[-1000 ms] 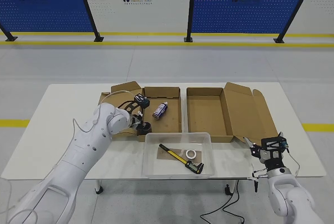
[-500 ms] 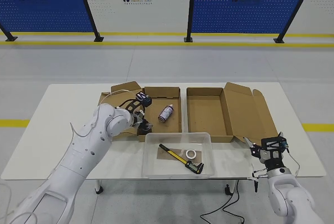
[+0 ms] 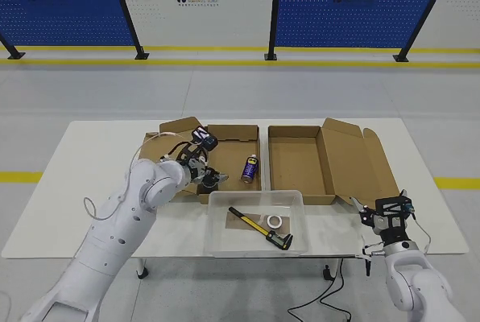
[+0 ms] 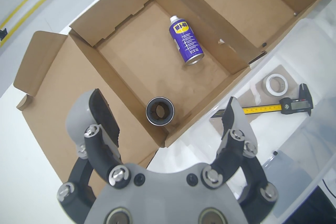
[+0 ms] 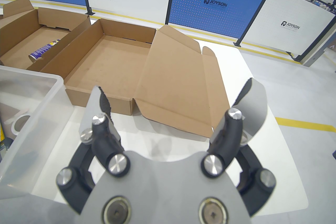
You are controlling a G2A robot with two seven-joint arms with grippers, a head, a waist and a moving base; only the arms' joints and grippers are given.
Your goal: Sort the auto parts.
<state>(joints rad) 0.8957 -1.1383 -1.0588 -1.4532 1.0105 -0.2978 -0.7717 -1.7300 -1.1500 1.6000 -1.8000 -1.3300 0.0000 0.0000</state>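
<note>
The spray can lies on its side in the left cardboard box, and a dark metal ring sits near that box's front corner, so two parts look sorted. The caliper and tape roll lie in the clear bin, apparently yet to be sorted. The left gripper hangs spread and empty above the ring, while the right gripper, also spread, sits over the table's right end.

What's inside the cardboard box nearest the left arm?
A blue spray can lying on its side and a dark metal ring near one corner. The floor strip right behind the box's near walls is hidden.
</note>
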